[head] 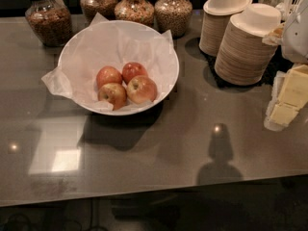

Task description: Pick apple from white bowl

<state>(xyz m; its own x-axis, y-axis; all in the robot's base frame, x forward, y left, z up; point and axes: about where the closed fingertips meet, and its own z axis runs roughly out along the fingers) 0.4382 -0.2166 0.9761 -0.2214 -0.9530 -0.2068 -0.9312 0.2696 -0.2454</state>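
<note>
The white bowl [174,57] stands at the back left of the counter, lined with crinkled white paper. Several apples lie in its near half. The apple [142,89], the largest one, pale peach-yellow with a red blush, is at the front right of the group. Two deeper red apples [109,75] [134,70] lie behind it and a smaller streaked one [112,95] lies to its left. My gripper [296,32] shows as a whitish shape at the right edge, far to the right of the bowl and above the counter.
Glass jars of cereal [48,18] [173,11] line the back edge behind the bowl. Two stacks of tan disposable bowls [245,44] [222,18] stand at the back right. My gripper's pale yellow fingers show at the right edge. The grey counter [159,148] ends at its front edge below.
</note>
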